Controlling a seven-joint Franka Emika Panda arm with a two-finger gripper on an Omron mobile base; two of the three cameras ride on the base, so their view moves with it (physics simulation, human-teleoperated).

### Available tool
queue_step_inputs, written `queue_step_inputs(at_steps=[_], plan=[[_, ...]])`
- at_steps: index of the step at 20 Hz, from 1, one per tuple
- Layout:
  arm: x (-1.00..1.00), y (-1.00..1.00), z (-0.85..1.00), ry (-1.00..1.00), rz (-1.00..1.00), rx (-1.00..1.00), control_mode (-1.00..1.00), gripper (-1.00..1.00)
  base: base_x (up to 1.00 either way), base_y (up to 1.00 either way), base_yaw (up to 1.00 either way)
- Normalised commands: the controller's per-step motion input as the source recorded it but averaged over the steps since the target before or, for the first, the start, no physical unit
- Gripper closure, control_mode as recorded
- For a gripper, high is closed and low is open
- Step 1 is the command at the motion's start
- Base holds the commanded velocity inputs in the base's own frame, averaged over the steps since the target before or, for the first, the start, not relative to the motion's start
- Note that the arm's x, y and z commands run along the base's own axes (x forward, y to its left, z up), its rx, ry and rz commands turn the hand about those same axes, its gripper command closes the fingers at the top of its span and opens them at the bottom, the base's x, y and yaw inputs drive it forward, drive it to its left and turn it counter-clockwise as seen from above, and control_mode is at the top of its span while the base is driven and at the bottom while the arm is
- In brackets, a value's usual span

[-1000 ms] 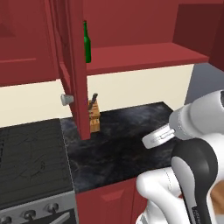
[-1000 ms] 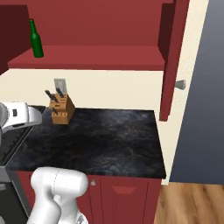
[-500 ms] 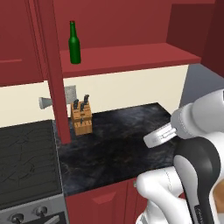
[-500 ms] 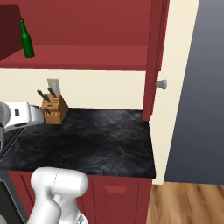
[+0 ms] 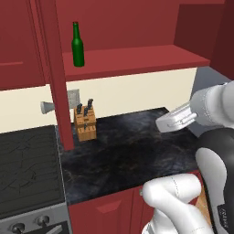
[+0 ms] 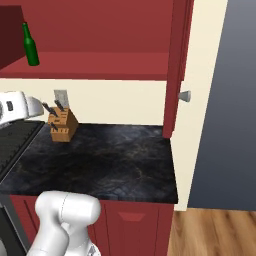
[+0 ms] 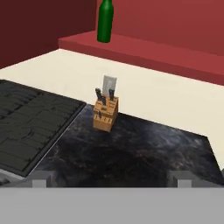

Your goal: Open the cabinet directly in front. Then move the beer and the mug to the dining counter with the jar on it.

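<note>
The cabinet (image 6: 172, 65) stands open, beer (image 5: 77, 45) on its shelf above a black worktop (image 6: 115, 160) with knife block (image 5: 85, 124); the gripper (image 7: 111, 179) hangs wide open, empty.

Cabinet (image 5: 137, 59) sat in the upper half of both base views, doors swung open: one door (image 5: 57, 73) edge-on at left in the left base view, the other (image 6: 176, 70) right of centre in the right base view. Beer (image 5: 77, 45) stood upright on the cabinet shelf, toward its left end, upper left in both base views, top centre in hand view. Knife block (image 5: 85, 123) sat on the worktop (image 5: 132, 155) below the beer, against the back wall. Stove (image 5: 27, 164) lay left of the worktop.
</note>
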Motion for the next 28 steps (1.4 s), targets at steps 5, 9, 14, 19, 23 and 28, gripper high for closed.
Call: queue_step_inputs(at_steps=[5,9,14,19,23,28], plan=[[-0.04,0.0,0.78,-0.23,0.14,0.01,-1.0,-1.0,0.0,0.0,0.0],[0.02,0.0,0.32,-0.24,0.21,0.0,-1.0,-1.0,0.0,0.0,0.0],[0.0,0.0,0.12,-0.22,0.26,0.0,-1.0,-1.0,0.0,0.0,0.0],[0.0,0.0,0.0,-0.1,0.12,0.01,-1.0,-1.0,0.0,0.0,0.0],[0.01,0.01,0.0,-0.06,0.0,0.01,-1.0,-1.0,0.0,0.0,0.0],[0.2,0.13,0.0,-0.05,0.0,0.08,-1.0,-1.0,0.0,0.0,0.0]])
